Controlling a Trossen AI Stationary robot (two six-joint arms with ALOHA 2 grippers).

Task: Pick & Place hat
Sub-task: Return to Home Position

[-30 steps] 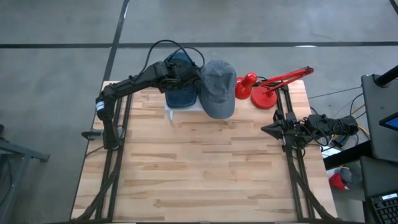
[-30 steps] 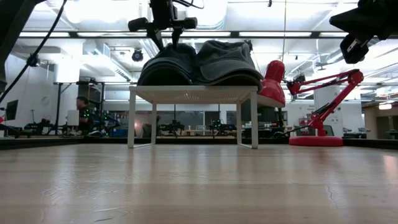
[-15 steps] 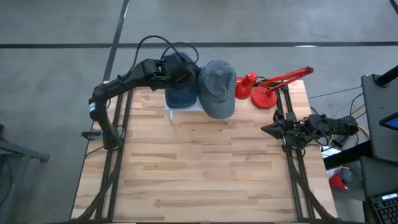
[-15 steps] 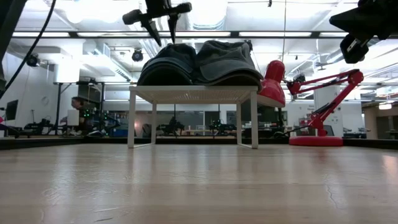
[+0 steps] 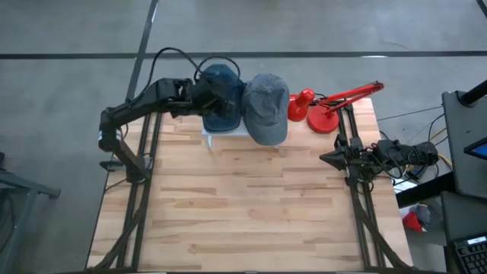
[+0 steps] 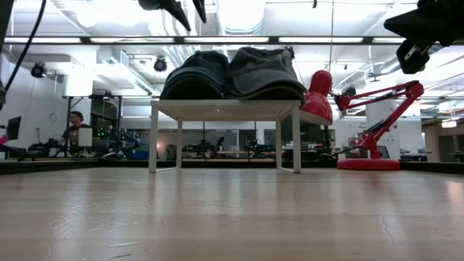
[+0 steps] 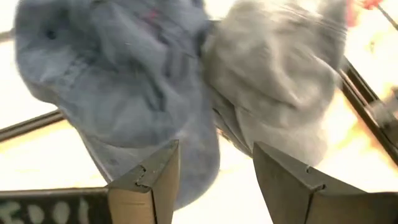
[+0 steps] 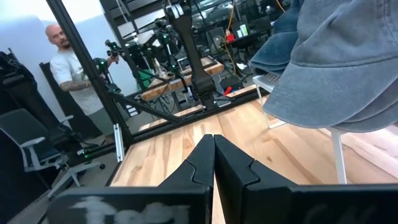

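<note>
1. The wooden counter (image 5: 251,205) fills the middle of the high view, with one arm mounted along each side edge.
2. The left arm (image 5: 144,103) reaches from its side toward the back of the counter. Its left fingers (image 7: 146,180) hover above the shelf, spread apart and holding nothing. In the low view they show at the top edge, clear of the caps beneath.
3. The right arm (image 5: 380,156) lies folded at the right edge of the counter. Its right fingers (image 8: 199,165) are pressed together on nothing and point across the counter toward the shelf.
4. The white shelf (image 6: 225,110) stands on four legs near the back edge of the counter.
5. The red desk lamp (image 5: 327,110) stands just beside the shelf, on its right-arm side.
6. The dark blue caps (image 5: 221,106) sit stacked on the shelf's left half.
7. The grey-blue caps (image 5: 266,106) sit stacked on its right half, touching the dark blue stack, their brims overhanging the shelf's front edge.
8. A person (image 8: 65,68) stands in the room beyond the counter.
</note>
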